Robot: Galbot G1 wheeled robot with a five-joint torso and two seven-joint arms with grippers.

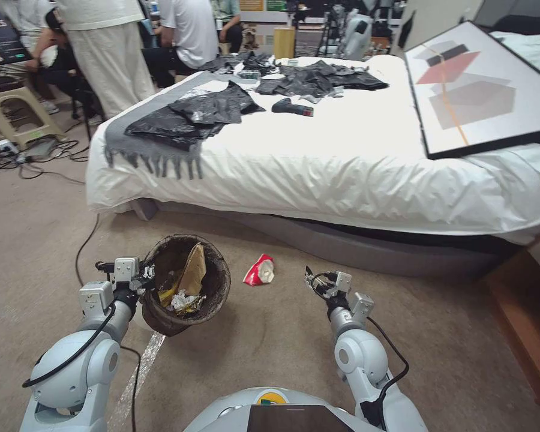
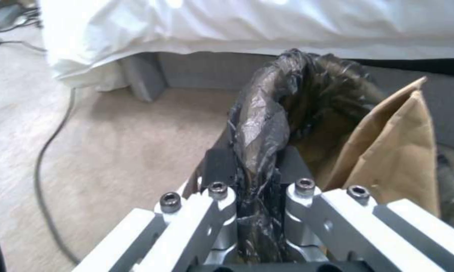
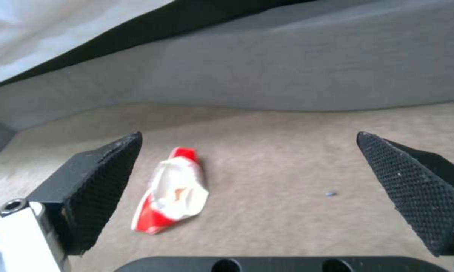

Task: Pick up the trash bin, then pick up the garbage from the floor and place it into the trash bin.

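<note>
Holding the bin (image 1: pixel 186 285) off the floor (image 1: pixel 270 342), the left gripper (image 1: pixel 139 279) is clamped on its bag-covered rim — presumably so the mouth stays open beside the litter. Inside: tan paper (image 1: pixel 193 273), wrappers, tissue. Right of the bin, a red-and-white packet (image 1: pixel 259 270) lies on the carpet near the bed base (image 1: pixel 366 246). Further right, the right gripper (image 1: pixel 311 281) hangs above the floor, fingers (image 3: pixel 103 181) wide apart — packet not between them, untouched.

White bed (image 1: pixel 342 150), tan carpet (image 1: pixel 42 240)
</note>
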